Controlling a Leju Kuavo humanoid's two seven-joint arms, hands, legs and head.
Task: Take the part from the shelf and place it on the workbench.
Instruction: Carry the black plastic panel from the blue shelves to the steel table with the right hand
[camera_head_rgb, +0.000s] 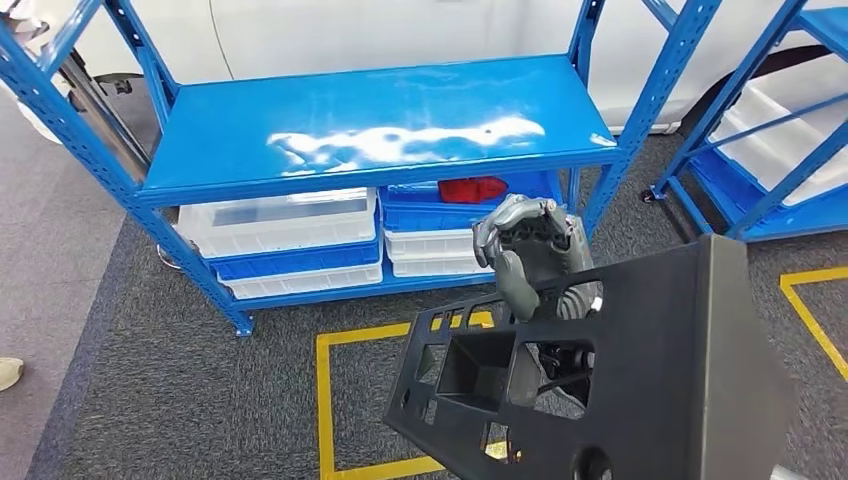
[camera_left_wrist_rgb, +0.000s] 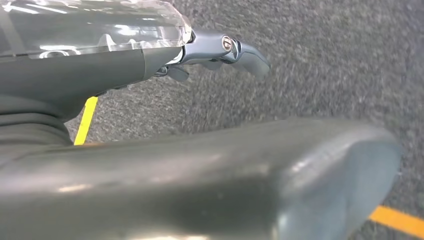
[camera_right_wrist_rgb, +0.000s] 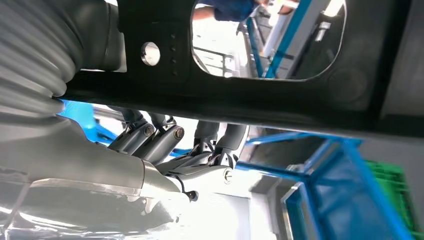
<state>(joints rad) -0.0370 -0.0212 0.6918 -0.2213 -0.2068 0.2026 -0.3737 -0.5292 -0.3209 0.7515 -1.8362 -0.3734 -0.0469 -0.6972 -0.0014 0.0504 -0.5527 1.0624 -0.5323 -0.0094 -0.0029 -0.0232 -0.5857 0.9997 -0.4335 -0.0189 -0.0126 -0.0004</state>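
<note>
Part (camera_head_rgb: 640, 370) is off the blue shelf (camera_head_rgb: 380, 130), gripped by the right hand (camera_head_rgb: 530, 255) above the floor; left hand (camera_left_wrist_rgb: 220, 50) holds nothing, fingers apart. Placing on the workbench remains.

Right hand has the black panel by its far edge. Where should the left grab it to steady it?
Probably the black panel's left rim beside the rectangular cutouts, coming in from the robot's left. That thin edge looks free, fingers could hook through an opening, and it sits well away from the right hand.
</note>
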